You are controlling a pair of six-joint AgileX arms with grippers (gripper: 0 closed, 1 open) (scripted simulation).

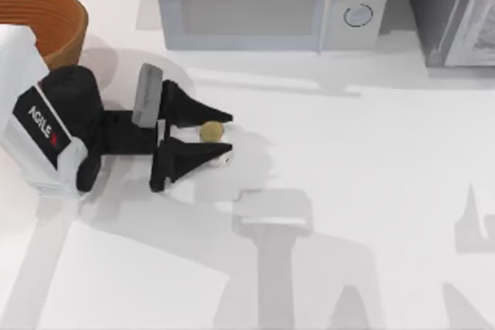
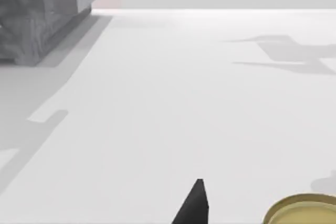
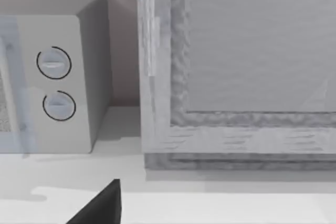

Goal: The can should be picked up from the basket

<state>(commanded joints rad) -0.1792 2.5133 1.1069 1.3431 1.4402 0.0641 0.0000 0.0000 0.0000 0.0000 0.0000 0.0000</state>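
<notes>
Left arm, top view: nearest the camera, the white and black left arm (image 1: pixel 46 133) reaches across the left side of the desk (image 1: pixel 348 191) toward the middle.
Left gripper, top view: the left gripper (image 1: pixel 218 135) sits low over the desk, its two black jaws set a little apart with the can (image 1: pixel 211 132) between them.
Can, top view: its round dull-gold end faces up, and a bit of white side with a red mark shows by the lower jaw; it appears gripped, though I cannot tell whether it is touching the desk or held just above it.
Basket, top view: the orange-brown basket (image 1: pixel 46 17) stands at the far left corner, well apart from the can.
Background, top view: a microwave (image 1: pixel 271 1) stands along the far edge.
Left wrist view: one black fingertip (image 2: pixel 195 203) shows beside the gold can end (image 2: pixel 302 211), with bare desk beyond.
Right wrist view: the right arm looks parked, its camera facing the microwave dials (image 3: pixel 55 85) and a grey cabinet (image 3: pixel 236 66); one dark fingertip (image 3: pixel 100 205) shows, and I cannot tell how its jaws stand.
Progress: the can is already out of the basket and in the left jaws, so the pick looks done or nearly so; little seems left beyond holding it secure.
</notes>
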